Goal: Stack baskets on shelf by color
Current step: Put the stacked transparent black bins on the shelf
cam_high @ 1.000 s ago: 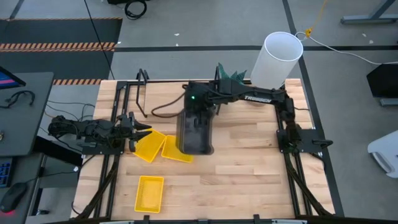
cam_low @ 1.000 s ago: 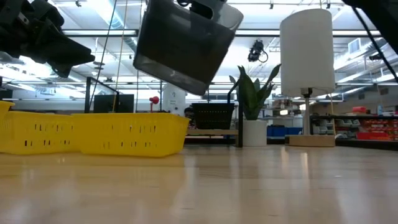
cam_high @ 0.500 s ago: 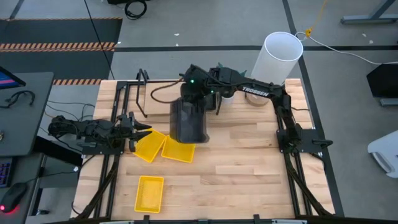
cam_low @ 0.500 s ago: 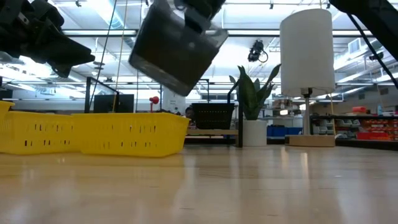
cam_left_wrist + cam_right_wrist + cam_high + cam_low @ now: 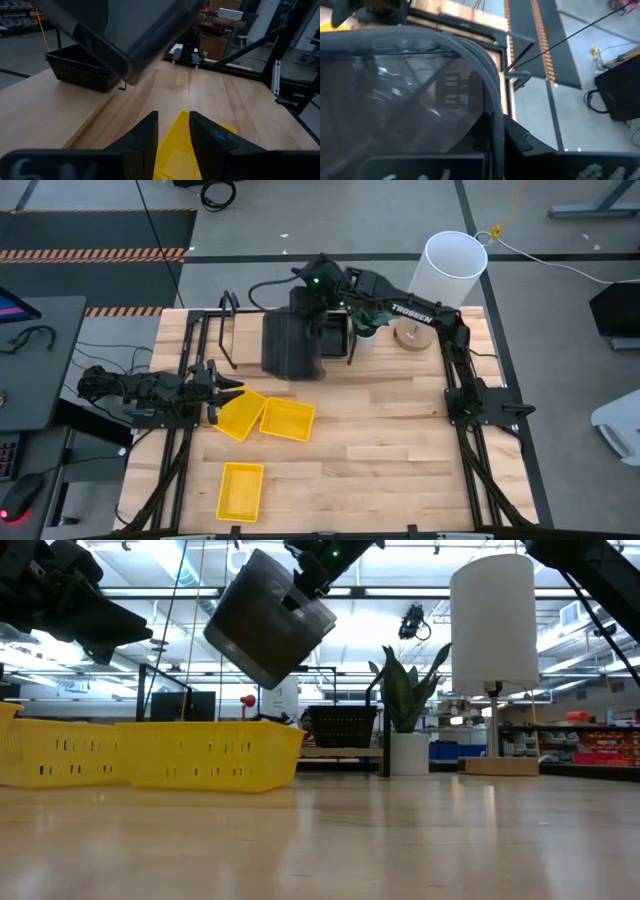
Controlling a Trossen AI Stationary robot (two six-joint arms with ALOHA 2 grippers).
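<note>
A dark grey basket [image 5: 290,345] hangs in the air over the table's far part, by the shelf [image 5: 231,335]; my right gripper [image 5: 318,312] is shut on it. A black mesh basket [image 5: 80,70] stands just behind it at the far side. Three yellow baskets lie flat on the table: two side by side [image 5: 240,415] [image 5: 288,420] and one near the front edge [image 5: 240,488]. My left gripper [image 5: 174,137] hovers at the left above the nearest yellow basket, its fingers a narrow gap apart with nothing between them. My right gripper holds the grey basket by its rim [image 5: 492,107] at one short end, one finger inside the wall and one outside. The fingers come slanting down from the far right. The basket hangs below them, tilted [image 5: 265,630], lifted clear of the table and the shelf.
A tall white cylinder [image 5: 440,275] stands at the far right corner, with a potted plant [image 5: 405,690] beside it. The shelf's black upright posts [image 5: 228,305] rise at the far left. Bare wood [image 5: 400,450] fills the table's right and near half.
My right gripper has carried the grey basket from above the table's middle toward the far edge and a little left, rising slightly. The wrist has turned, so the basket now hangs more tilted. The yellow baskets have stayed where they were.
</note>
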